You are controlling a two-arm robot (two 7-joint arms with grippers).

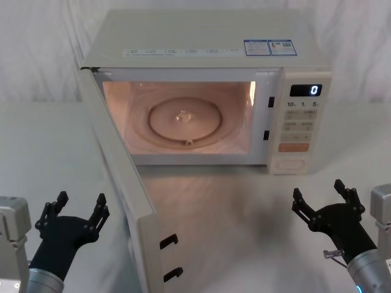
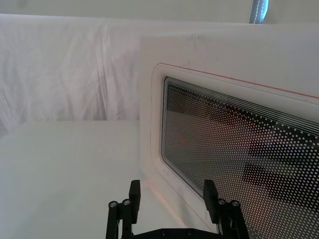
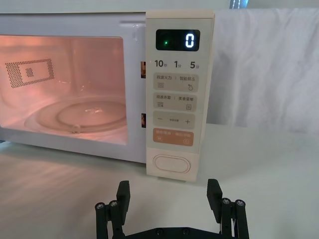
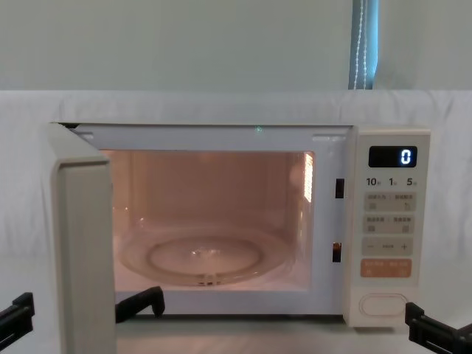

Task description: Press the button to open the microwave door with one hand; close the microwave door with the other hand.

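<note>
Lower left of the head view: left gripper, fingers spread wide, nothing between them, low over the table and just outside the open door. Wrist angled up and forward, fingertips aimed toward the door's outer face; in the left wrist view, the dotted glass window close ahead of the same fingers, apart from it, not touching.

Centre: door swung fully out toward the camera, hinged at the left edge of the oven, latch hooks showing on its free edge at bottom centre. Cavity lit, turntable bare. Opening step judged done; closing judged to fall to the left gripper.

Risks from here: a push too near the hinge, giving little leverage and possibly sliding the whole oven along the table; open fingers catching on the window's raised outline or slipping off the door's edge; a push too soft, leaving the latch hooks short of their slots and the door ajar; a fast swing bouncing back open.

Right: button at the foot of the control panel, centre right of the head view, beneath the orange key. Lower right: right gripper, jaws likewise spread and empty, drawn well clear of the button, wrist pitched up toward the panel.
</note>
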